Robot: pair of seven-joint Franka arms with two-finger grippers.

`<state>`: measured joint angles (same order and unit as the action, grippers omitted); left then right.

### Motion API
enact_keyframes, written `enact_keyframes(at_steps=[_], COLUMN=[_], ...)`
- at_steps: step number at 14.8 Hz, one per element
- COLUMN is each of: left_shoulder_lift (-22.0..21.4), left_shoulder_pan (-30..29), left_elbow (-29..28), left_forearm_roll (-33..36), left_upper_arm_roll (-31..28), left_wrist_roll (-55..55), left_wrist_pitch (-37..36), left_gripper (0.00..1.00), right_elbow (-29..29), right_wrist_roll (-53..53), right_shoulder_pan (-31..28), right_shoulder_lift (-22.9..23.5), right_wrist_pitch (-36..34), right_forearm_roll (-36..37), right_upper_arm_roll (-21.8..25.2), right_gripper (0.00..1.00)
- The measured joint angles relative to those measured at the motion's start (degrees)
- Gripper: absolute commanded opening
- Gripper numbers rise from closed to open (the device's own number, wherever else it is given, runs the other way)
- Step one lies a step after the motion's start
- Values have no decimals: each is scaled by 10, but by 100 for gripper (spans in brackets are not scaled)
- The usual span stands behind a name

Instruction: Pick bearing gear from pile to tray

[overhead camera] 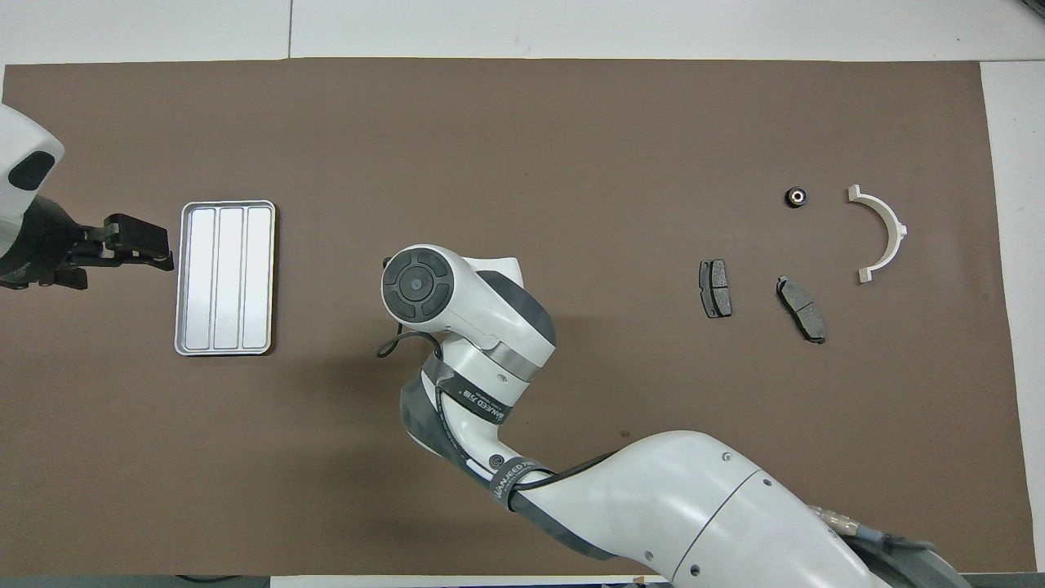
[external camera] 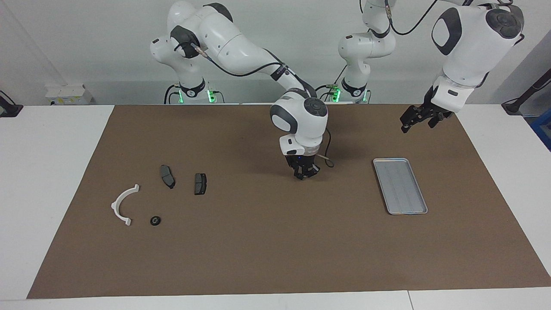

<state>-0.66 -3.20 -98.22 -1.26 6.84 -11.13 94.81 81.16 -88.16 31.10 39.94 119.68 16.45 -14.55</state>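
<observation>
The right gripper [external camera: 303,176] hangs low over the bare brown mat [external camera: 258,249], near the middle of the table, and points straight down. In the overhead view its own wrist hides it. Its fingers are partly apart and opening, but whether there is a part between them I cannot tell.

The gear [external camera: 155,221] [overhead camera: 796,197], a small black round piece, lies on the mat at the right arm's end of the table, well apart from this gripper. It is the part of the pile farthest from the robots. Just beside it lies the white bracket [external camera: 122,204] [overhead camera: 882,233], a curved half-ring, which does not touch it. Two dark pads lie nearer to the robots: one pad [external camera: 167,176] [overhead camera: 802,308] is closer to the bracket, the other pad [external camera: 200,183] [overhead camera: 715,287] is closer to the middle of the table. This second pad is the part that lies nearest to the right gripper.

The tray [external camera: 400,185] [overhead camera: 225,278] lies flat at the left arm's end of the table, with nothing in it. The right gripper is between the pile and the tray, somewhat closer to the tray.

The left gripper [external camera: 416,119] [overhead camera: 151,249] waits in the air, over the mat beside the tray, with its fingers spread wide and nothing in them.
</observation>
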Motion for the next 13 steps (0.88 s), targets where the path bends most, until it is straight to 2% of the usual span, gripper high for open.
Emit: enact_keyframes(at_steps=[4, 7, 10, 13], left_shoulder_lift=[-8, -22, -34, -33], left_shoulder_pan=[7, 43, 57, 64], left_elbow=[-27, -57, -85, -100], left_forearm_roll=[0, 0, 0, 0], left_upper_arm_roll=[1, 2, 3, 3], left_wrist_roll=[0, -9, -54, -134], left_wrist_pitch=[8, 38, 77, 107], left_gripper=[100, 100, 100, 100], right_elbow=[-9, -54, -93, -102], right_wrist_roll=[8, 70, 185, 352], right_shoulder_pan=[-4, -30, -80, -144], right_shoulder_lift=[-1, -6, -28, -69], right_wrist_pitch=[-47, -108, -159, -204], right_forearm_roll=[7, 7, -11, -27], right_upper_arm_roll=[2, 2, 1, 1], right_gripper=[100, 100, 100, 100])
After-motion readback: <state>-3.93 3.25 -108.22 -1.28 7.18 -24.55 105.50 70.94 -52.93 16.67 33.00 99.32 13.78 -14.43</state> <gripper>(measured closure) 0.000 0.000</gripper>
